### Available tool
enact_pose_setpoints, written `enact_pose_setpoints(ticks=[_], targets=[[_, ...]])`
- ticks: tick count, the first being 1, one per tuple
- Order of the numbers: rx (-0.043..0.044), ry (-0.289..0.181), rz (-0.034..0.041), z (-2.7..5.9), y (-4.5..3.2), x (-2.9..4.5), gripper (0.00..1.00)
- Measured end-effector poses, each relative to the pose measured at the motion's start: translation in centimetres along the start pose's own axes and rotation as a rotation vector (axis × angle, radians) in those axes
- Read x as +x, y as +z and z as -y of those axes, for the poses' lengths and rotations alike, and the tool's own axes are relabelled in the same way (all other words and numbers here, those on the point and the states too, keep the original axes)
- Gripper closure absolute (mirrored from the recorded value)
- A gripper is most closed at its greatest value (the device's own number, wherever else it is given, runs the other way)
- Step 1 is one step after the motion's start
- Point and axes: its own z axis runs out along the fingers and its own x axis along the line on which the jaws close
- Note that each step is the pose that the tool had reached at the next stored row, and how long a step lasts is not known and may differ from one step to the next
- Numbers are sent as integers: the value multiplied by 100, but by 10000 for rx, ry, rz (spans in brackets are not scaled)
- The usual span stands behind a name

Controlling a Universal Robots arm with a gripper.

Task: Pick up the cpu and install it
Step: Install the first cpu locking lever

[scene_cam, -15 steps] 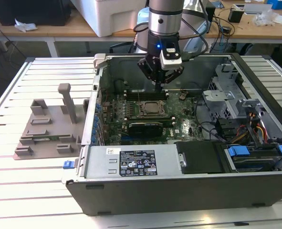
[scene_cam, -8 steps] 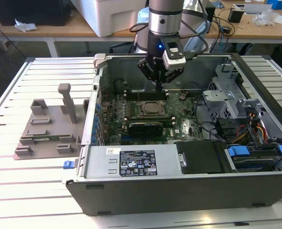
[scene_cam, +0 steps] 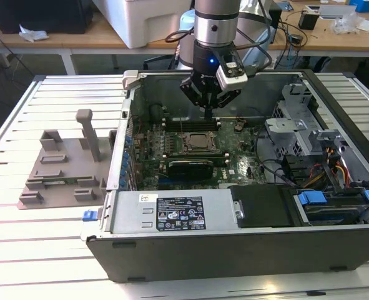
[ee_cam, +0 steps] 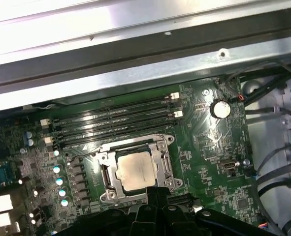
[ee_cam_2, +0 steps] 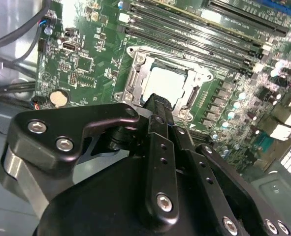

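With claw (scene_cam: 207, 112) closed, seemingly empty, hovering near cpu (ee_cam: 134, 171) lying in socket (ee_cam: 104, 173): risks jamming it crooked if pressed off-centre.

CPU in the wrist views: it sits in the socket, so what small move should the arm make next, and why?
Probably a short straight lift away from the motherboard. In both wrist views the cpu lies flat inside the socket frame, and the gripper, shut and apparently empty, hangs over the board close to that socket. Nothing seems left to carry.
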Motion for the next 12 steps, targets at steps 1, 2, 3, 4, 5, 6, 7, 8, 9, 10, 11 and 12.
enact_pose_setpoints(ticks=[1,2,3,4,5,6,7,8,9,10,11,12], targets=[[-3,-106,6,0,0,0,89],[-7,-262,15,0,0,0,89],[-11,-427,24,0,0,0,89],[-14,-532,29,0,0,0,89],[-20,-746,41,0,0,0,89],[-23,-853,47,0,0,0,89],[-26,-956,53,0,0,0,89],[-31,-1165,64,0,0,0,89],[-36,-1330,74,0,0,0,89],[-39,-1439,80,0,0,0,89],[-42,-1544,85,0,0,0,89],[-46,-1718,95,0,0,0,89]])
